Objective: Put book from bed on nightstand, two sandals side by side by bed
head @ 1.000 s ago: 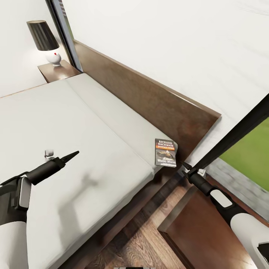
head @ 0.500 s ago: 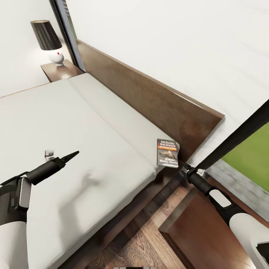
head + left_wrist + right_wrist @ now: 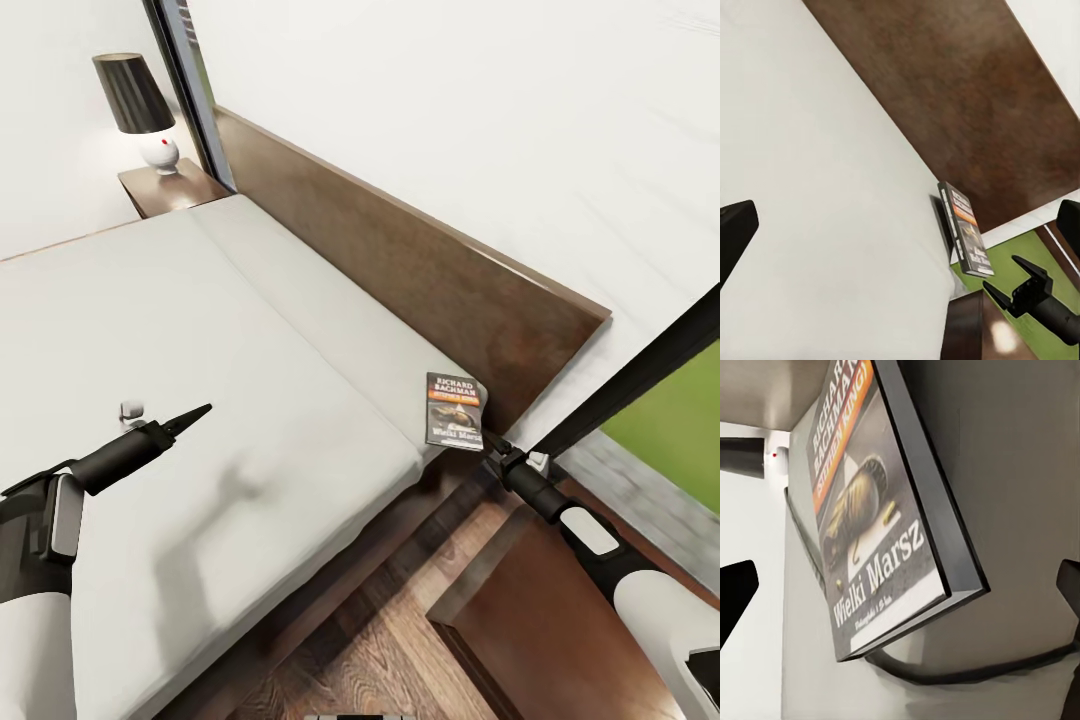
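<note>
White walls and a dark window frame bound the bedroom. The bed (image 3: 200,330) spans the left and centre; the book (image 3: 454,411) lies flat at the mattress's right corner by the headboard (image 3: 400,260). Right pincer (image 3: 494,446) sits just beside the book's near edge, fingers spread wide, gripping nothing. Left pincer (image 3: 190,415) hovers over the mattress, fingers spread wide, empty. Far left nightstand (image 3: 165,187) bears a lamp (image 3: 140,105); another nightstand (image 3: 540,620) stands near right.
</note>
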Robot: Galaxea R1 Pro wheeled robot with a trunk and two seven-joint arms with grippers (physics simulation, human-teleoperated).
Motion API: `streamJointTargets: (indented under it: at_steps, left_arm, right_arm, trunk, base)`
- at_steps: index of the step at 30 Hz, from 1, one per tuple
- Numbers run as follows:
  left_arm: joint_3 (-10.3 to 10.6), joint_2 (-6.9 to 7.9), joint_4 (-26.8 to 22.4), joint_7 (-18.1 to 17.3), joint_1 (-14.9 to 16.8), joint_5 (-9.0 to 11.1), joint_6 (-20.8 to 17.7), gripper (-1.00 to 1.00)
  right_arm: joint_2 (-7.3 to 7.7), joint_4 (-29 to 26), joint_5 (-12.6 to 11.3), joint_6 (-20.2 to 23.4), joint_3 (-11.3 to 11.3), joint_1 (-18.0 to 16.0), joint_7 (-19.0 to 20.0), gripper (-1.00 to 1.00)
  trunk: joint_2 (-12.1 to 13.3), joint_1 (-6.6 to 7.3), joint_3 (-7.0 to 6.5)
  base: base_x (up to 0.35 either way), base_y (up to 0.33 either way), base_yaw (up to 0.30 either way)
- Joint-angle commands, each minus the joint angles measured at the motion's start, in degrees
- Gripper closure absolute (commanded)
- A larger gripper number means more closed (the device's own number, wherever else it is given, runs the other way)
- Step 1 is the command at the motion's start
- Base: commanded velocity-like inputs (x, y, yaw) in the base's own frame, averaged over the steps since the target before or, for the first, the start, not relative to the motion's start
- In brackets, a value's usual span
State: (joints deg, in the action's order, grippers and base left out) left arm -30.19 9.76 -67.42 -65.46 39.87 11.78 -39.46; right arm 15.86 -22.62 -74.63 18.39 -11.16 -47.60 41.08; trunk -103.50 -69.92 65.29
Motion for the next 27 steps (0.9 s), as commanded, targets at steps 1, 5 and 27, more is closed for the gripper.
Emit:
streamJointTargets:
  at_steps: [1,5,27]
  left_arm:
    - [-0.04,0.0,0.01,-0.11,0.03,0.17,-0.46,-1.0]
    - [-0.02,0.0,0.01,-0.11,0.03,0.17,-0.45,-1.0]
    - [0.02,0.0,0.01,-0.09,0.03,0.17,-0.45,-1.0]
  right_arm:
    - [0.05,0.03,-0.6,0.33,-0.27,-0.04,0.1,-1.0]
    - [0.05,0.03,-0.6,0.33,-0.27,-0.04,0.13,-1.0]
    - [0.05,0.03,-0.6,0.33,-0.27,-0.04,0.15,-1.0]
  trunk:
    - [-0.02,0.0,0.03]
    - [-0.82,-0.43,0.39]
    - [-4.03,-2.19,1.83]
  base:
    - [0.0,0.0,0.001]
    - [0.0,0.0,0.0]
    - [0.0,0.0,0.0]
